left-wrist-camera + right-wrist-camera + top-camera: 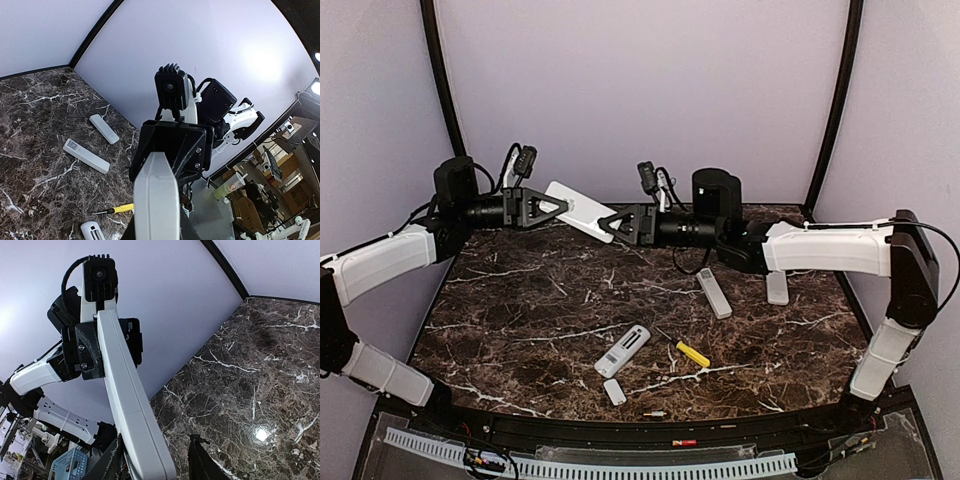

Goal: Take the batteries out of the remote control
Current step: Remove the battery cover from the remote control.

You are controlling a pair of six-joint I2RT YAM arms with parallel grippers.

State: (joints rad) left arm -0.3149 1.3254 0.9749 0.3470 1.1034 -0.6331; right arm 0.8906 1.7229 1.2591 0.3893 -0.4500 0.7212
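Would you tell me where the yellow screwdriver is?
Top view: the yellow screwdriver lies front-centre on the table, just right of a white remote.

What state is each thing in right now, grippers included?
lifted remote: airborne, tilted.
left gripper: shut on the lifted remote.
right gripper: open, fingers straddling that remote's other end.
near remote: lying flat.
far remote: lying flat.
far-right remote: lying flat.
screwdriver: lying flat, apart from the near remote.
small white cover: detached, lying loose.

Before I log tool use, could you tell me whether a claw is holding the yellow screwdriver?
No, the screwdriver lies alone on the table.
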